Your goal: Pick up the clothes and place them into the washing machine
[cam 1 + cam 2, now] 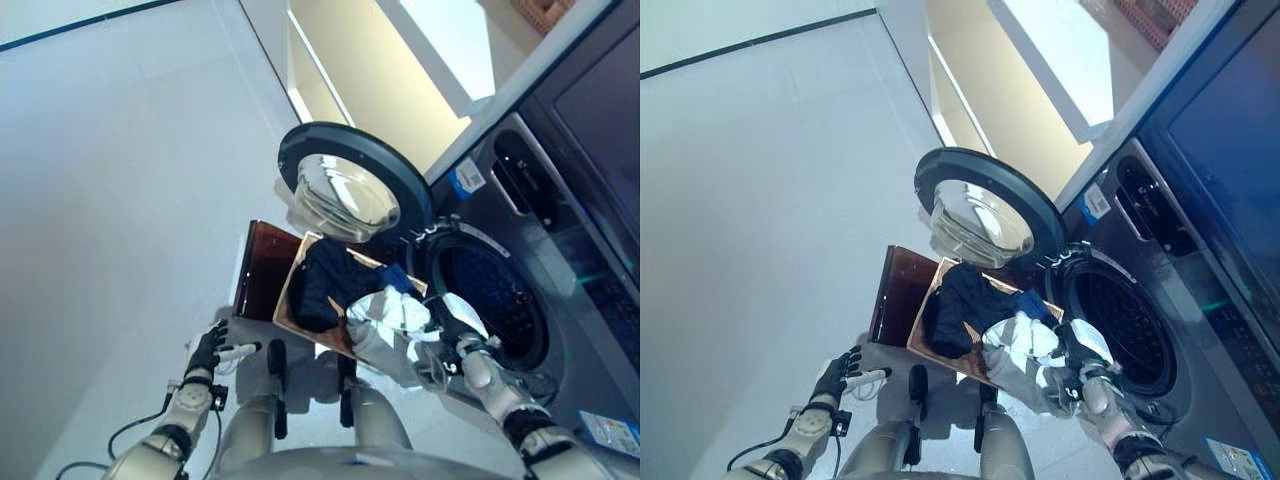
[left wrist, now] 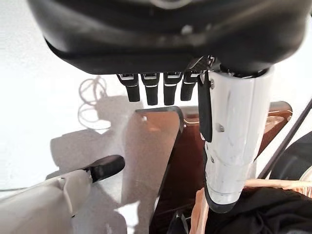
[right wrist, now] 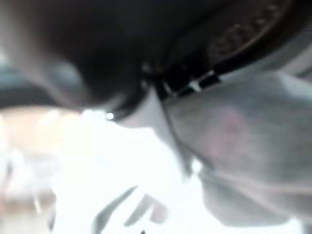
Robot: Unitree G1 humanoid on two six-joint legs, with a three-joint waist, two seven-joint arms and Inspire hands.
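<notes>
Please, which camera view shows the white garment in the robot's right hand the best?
The left eye view shows it best: the white garment hangs bunched from the right hand, before the open drum. The right eye view shows the same. The right wrist view gives only a white blur; the left wrist view misses it.

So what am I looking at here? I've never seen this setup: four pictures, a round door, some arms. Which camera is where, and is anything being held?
The two wide pictures come from a stereo camera on a humanoid robot's head, looking down. The other two come from cameras on its wrists, very close to the hands.

On the right stands a washing machine with its round door swung open. Beside it on the floor is a basket holding dark clothes.

The right hand is shut on a white garment, lifted between the basket and the drum opening. Its own wrist picture is too blurred to add much.

The left hand hangs over the floor, fingers relaxed, holding nothing; its wrist picture shows the same.
</notes>
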